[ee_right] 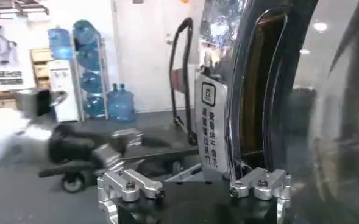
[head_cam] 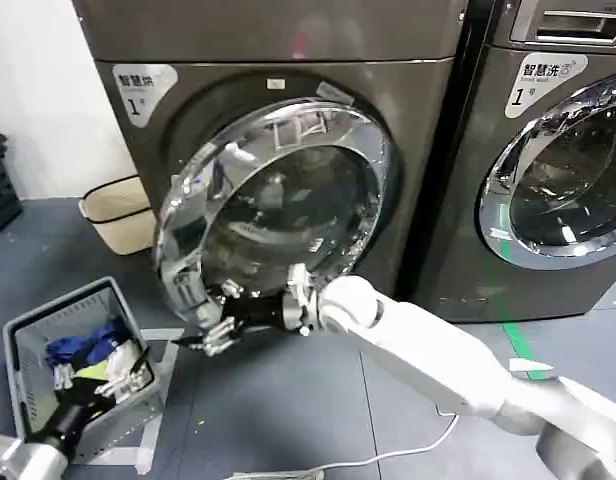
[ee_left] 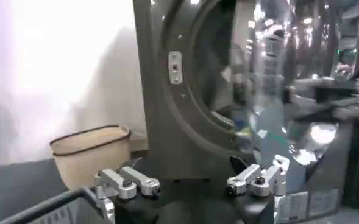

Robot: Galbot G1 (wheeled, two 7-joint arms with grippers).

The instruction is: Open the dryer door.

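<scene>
The dryer (head_cam: 288, 80) before me has a dark, brushed-looking metal casing with a dull satin sheen, and its door (head_cam: 273, 200) carries a mirror-bright chromed ring around smooth, glossy transparent glazing. My right gripper (head_cam: 220, 320) has bare, machined silver metal fingers (ee_right: 130, 185) on a matt black body, spread apart beside the door's lower rim; the arm behind it is sheathed in smooth, glossy white plastic. My left gripper (ee_left: 191, 182), over the bin, shows the same silver metal and black finish, fingers apart. The bin (head_cam: 33, 330) is matt grey plastic holding soft crumpled cloth (head_cam: 83, 355). The floor (head_cam: 288, 400) is dull, matt grey.
</scene>
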